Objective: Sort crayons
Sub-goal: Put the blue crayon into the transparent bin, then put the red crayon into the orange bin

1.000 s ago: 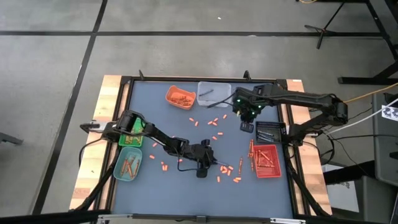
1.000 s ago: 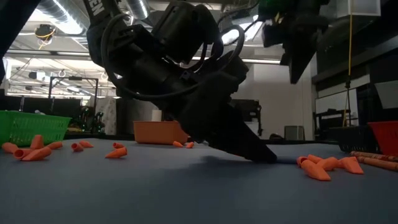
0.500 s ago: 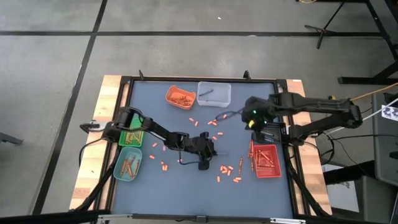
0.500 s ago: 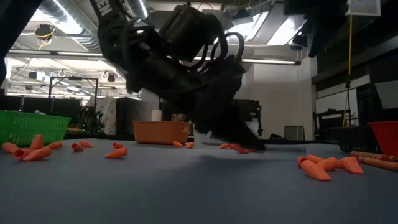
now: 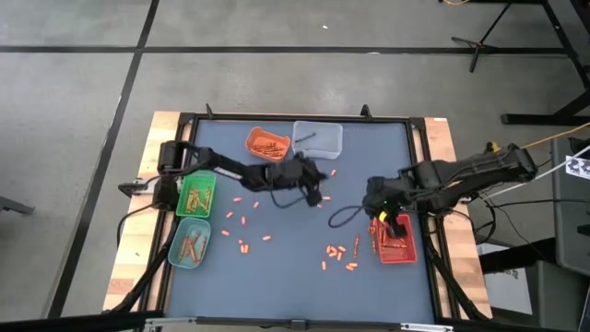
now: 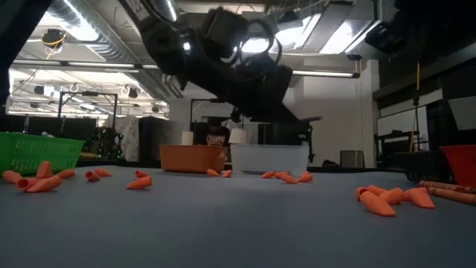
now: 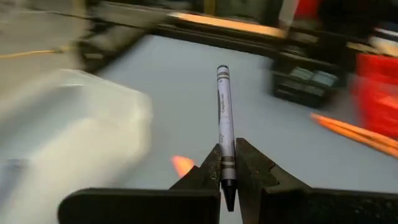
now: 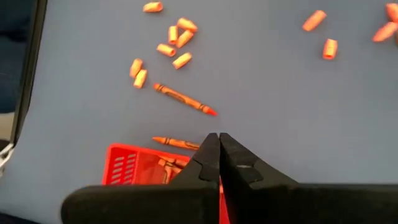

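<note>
**Crayon pinched in left hand near clear tray**

Crayon [image 7: 223,118], grey-wrapped, pinched at its lower end by the left hand [image 7: 227,171], tip pointing back toward the wrist. Seen only in the left wrist view; hidden in the high view, where the left hand [image 5: 312,184] sits just short of the clear tray [image 5: 319,138] and beside the orange tray [image 5: 267,144]. Printed line along the wrapper, too small to read.

Right hand [image 8: 219,149] pressed together, holding nothing, above the edge of the red tray [image 8: 134,167]. Two whole orange crayons [image 8: 184,99] lying on the bench [image 8: 261,87] just beyond it, clear only in the right wrist view. Short orange pieces [image 5: 244,220] scattered across the bench, shown from above as small dashes and in the low view as stubby cones [image 6: 387,201]. Green tray [image 5: 194,198] and teal tray [image 5: 189,245] at the left edge, seen whole only from above.
</note>
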`<state>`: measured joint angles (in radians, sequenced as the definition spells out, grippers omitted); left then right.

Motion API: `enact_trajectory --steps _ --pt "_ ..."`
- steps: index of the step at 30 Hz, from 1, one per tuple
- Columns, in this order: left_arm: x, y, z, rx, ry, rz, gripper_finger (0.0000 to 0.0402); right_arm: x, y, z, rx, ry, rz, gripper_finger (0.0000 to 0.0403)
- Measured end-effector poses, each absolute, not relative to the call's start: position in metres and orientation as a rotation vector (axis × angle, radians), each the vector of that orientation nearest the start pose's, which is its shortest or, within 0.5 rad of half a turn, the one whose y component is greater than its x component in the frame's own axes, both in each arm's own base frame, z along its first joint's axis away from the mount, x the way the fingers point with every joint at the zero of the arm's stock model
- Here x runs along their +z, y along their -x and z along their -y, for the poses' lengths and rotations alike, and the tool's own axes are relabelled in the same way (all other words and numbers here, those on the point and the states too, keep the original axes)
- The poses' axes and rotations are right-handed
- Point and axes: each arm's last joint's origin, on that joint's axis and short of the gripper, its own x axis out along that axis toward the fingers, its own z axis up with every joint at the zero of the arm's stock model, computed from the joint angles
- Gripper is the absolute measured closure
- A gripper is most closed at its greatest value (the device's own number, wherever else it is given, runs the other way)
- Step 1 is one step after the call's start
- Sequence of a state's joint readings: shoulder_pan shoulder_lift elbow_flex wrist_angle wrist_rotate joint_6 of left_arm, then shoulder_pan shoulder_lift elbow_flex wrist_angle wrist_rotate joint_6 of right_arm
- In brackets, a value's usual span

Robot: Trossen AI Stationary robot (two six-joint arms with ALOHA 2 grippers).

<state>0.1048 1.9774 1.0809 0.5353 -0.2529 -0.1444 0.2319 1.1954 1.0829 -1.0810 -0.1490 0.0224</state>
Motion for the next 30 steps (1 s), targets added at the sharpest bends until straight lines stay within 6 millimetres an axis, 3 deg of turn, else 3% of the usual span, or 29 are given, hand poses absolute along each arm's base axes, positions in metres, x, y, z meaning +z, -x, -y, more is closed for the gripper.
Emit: enact_trajectory --steps 6,11,22,30 --pt "0.162 -0.401 -0.106 0.57 0.129 -0.284 0.0392 0.281 -0.203 -0.063 0.369 0.059 -1.173 0.0402" --pt "0.162 -0.393 -0.133 0.635 0.141 -0.278 0.0392 0.275 -0.207 -0.068 0.388 0.063 -1.116 0.0402" --pt "0.161 -0.386 -0.152 0.681 0.149 -0.294 0.0391 0.273 -0.215 -0.07 0.393 0.056 -1.045 0.0393" --pt "0.161 -0.385 -0.153 0.73 0.141 -0.291 0.0338 0.263 -0.224 -0.073 0.392 0.062 -1.079 0.0302"
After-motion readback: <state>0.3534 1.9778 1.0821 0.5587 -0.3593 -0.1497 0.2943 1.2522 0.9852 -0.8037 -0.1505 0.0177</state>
